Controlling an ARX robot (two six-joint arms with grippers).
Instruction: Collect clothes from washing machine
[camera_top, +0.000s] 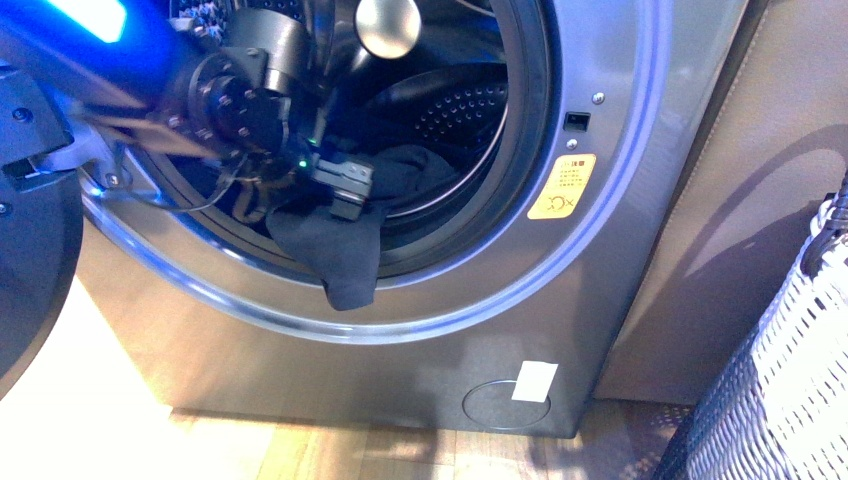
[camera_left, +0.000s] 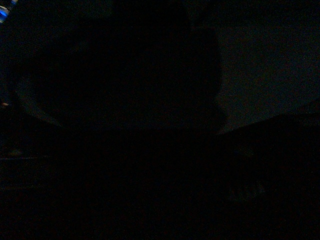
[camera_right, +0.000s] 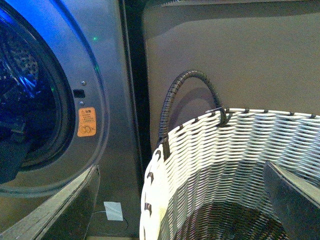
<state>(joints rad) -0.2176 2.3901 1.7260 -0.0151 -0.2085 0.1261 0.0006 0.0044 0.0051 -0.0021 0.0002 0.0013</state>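
Note:
The grey washing machine (camera_top: 620, 120) stands open, and its steel drum (camera_top: 460, 105) shows through the porthole. My left gripper (camera_top: 345, 200) reaches into the porthole and is shut on the dark navy clothes (camera_top: 345, 262), which hang down over the lower rim. More dark fabric (camera_top: 415, 170) lies in the drum behind. The left wrist view is dark. My right gripper (camera_right: 181, 167) is open and empty, its fingers (camera_right: 292, 200) spread above the woven basket (camera_right: 215, 145). The washing machine (camera_right: 107, 75) shows beside the basket.
The black-rimmed door (camera_top: 30, 210) hangs open at the far left. A yellow sticker (camera_top: 562, 187) sits on the machine's front. The white woven basket (camera_top: 790, 370) stands at the right on the wooden floor (camera_top: 330, 450), in front of a beige wall (camera_top: 720, 200).

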